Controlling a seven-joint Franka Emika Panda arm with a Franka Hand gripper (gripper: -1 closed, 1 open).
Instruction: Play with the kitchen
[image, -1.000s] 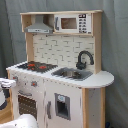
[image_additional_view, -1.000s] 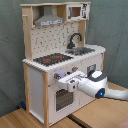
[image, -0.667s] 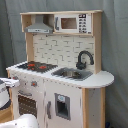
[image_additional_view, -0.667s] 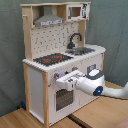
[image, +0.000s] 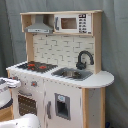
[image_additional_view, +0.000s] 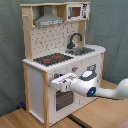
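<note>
The kitchen (image: 65, 95) (image_additional_view: 37, 82) is a tall white and light-wood toy that fills both exterior views. On its counter are a black hob with red rings (image: 37, 66) (image_additional_view: 52, 59), a sink (image: 72, 74) (image_additional_view: 82, 50) and a black tap (image: 84, 59) (image_additional_view: 74, 40). A grey hood (image: 40, 25) (image_additional_view: 48, 20) hangs above the hob. My gripper (image_additional_view: 59, 82) (image: 9, 84) is close to the kitchen's front, level with the top of the oven door (image_additional_view: 62, 99) (image: 27, 102). I cannot see whether it touches the front.
A toy microwave (image: 72, 23) (image_additional_view: 75, 11) sits on the top shelf. The white arm (image_additional_view: 107, 92) reaches in from the second exterior view's right. The kitchen stands on a wooden surface (image_additional_view: 20, 120), with a grey curtain (image: 117, 45) behind it.
In the second exterior view my gripper has moved left along the kitchen's front. The kitchen looks unchanged.
</note>
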